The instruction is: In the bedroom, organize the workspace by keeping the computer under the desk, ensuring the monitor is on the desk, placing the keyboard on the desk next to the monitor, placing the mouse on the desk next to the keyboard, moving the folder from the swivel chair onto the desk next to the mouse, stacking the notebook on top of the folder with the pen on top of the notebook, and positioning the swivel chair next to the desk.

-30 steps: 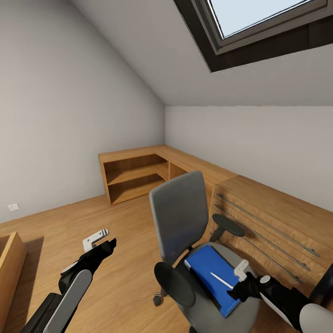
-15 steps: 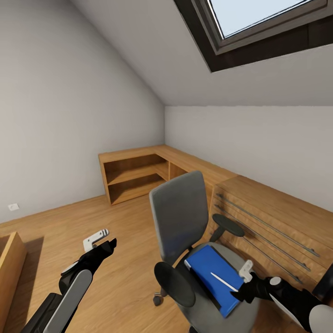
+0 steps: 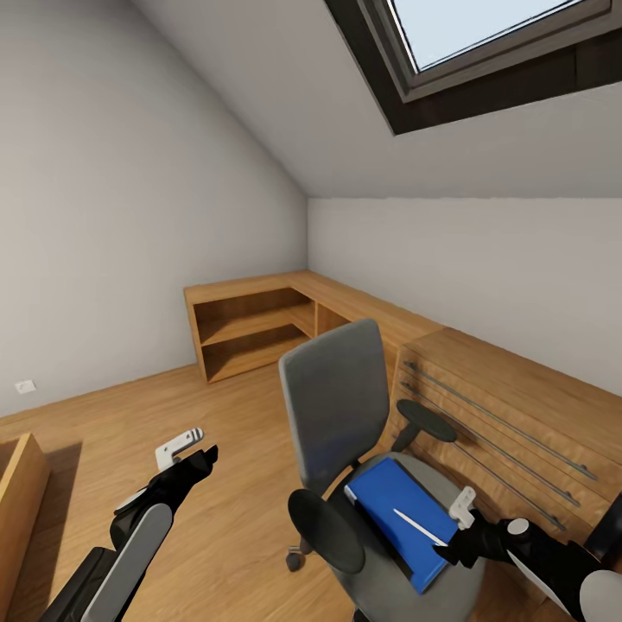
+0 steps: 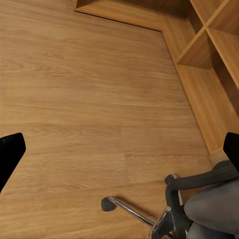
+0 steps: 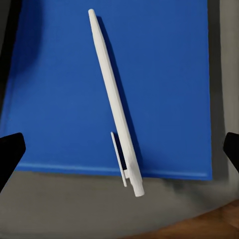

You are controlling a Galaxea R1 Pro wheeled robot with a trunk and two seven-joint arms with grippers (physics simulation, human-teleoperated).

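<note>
The grey swivel chair [image 3: 335, 406] stands mid-room on the wood floor. On its seat lies the bright-blue folder [image 3: 399, 517], with the pale pen [image 3: 421, 527] lying across it. My right gripper [image 3: 456, 546] hovers at the folder's near right edge. In the right wrist view this gripper [image 5: 119, 152] is open, its black fingertips [image 5: 10, 152] wide to either side of the pen [image 5: 114, 99] and the folder [image 5: 164, 84]. My left gripper [image 3: 206, 455] is held over bare floor left of the chair. It is open [image 4: 119, 152] and empty.
A low light-wood shelf cabinet [image 3: 250, 324] runs along the far corner. A wooden drawer front with long metal handles [image 3: 505, 423] stands right behind the chair. A wooden box edge [image 3: 19, 488] is at the left. A dark-framed skylight [image 3: 484, 52] sits overhead.
My right gripper has slid a little to the right, away from the pen's middle toward the folder's edge. The left arm, chair, folder and pen have not moved.
</note>
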